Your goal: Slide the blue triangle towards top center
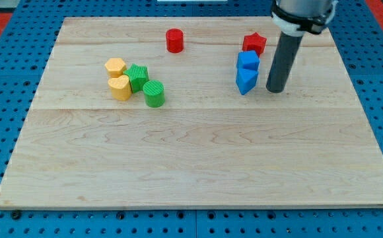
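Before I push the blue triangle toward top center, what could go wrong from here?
1. The blue triangle touches another blue block above it, so that may be dragged along.
2. My tip sits at the triangle's right; pushing leftward may send it sideways, not upward.
3. The red cylinder stands near top center.

My tip (pixel 276 90) rests on the board, rod upright.

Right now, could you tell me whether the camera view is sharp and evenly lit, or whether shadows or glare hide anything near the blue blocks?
Camera view: sharp and evenly lit, with no glare on the wooden board; shadows are soft and short, hiding nothing. My tip stands just to the view's right of the blue triangle, both crisp. The arm's upper part is cut off at the view's top.
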Available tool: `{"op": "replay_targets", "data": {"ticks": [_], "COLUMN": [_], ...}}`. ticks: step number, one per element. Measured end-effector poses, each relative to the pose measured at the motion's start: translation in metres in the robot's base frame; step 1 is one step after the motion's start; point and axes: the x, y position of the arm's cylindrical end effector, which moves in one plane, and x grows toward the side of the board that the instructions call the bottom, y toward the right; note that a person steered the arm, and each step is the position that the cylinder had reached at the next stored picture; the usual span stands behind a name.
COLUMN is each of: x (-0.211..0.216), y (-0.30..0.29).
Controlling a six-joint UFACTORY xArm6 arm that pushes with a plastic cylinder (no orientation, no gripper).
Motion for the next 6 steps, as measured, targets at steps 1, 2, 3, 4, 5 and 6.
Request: {"op": "replay_targets", "data": {"ticks": [1,2,3,4,5,6], "x": [-0.01,-0.005,-0.005,-0.005,-0.005,-0.012], "y": [-0.059,-0.083,-0.097,-0.121,-0.147,-0.165]}}
